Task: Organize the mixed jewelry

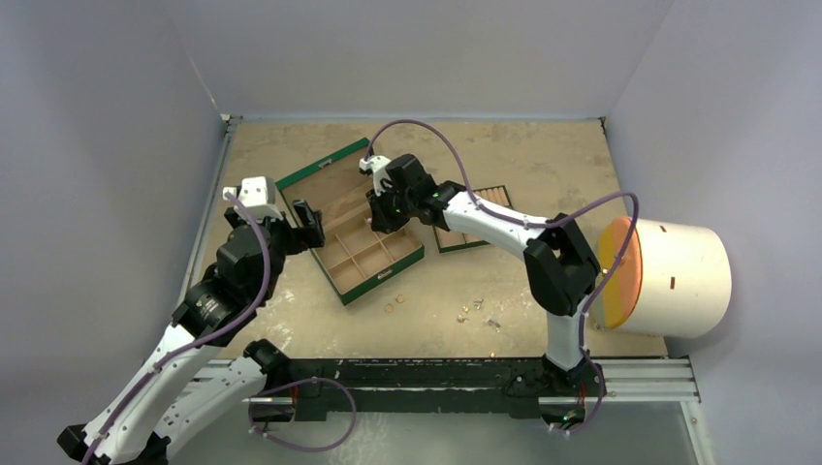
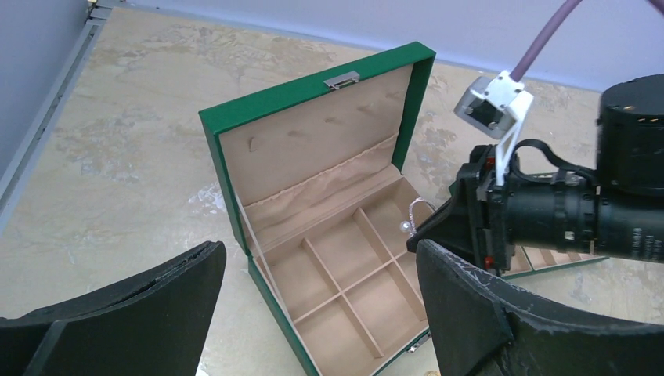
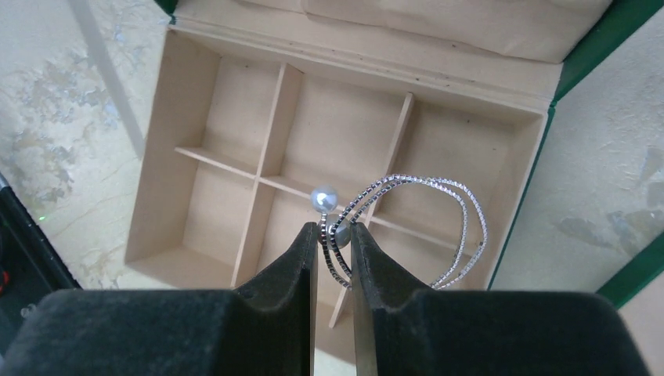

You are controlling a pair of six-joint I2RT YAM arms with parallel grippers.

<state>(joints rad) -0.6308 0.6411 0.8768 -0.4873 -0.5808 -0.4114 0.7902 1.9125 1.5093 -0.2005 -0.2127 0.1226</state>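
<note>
The right end effector (image 3: pixel 335 233), clamped on the pearl-tipped silver hoop (image 3: pixel 323 198), holds it over the green box (image 3: pixel 583 66) compartments, its loop trailing toward 3 o'clock, while the left end effector (image 2: pixel 317 258) stands apart nearby.

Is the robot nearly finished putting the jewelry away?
Not nearly. Done: nothing; the green box compartments in view look empty. In hand: the right gripper, jaws shut on a silver pearl bracelet over the box. Left: small pieces on the table.

Soft, even light fills all views, leaving only faint shadows inside the box (image 3: pixel 211 223). The near black fingers (image 3: pixel 282 274) read dark, with little detail.
</note>
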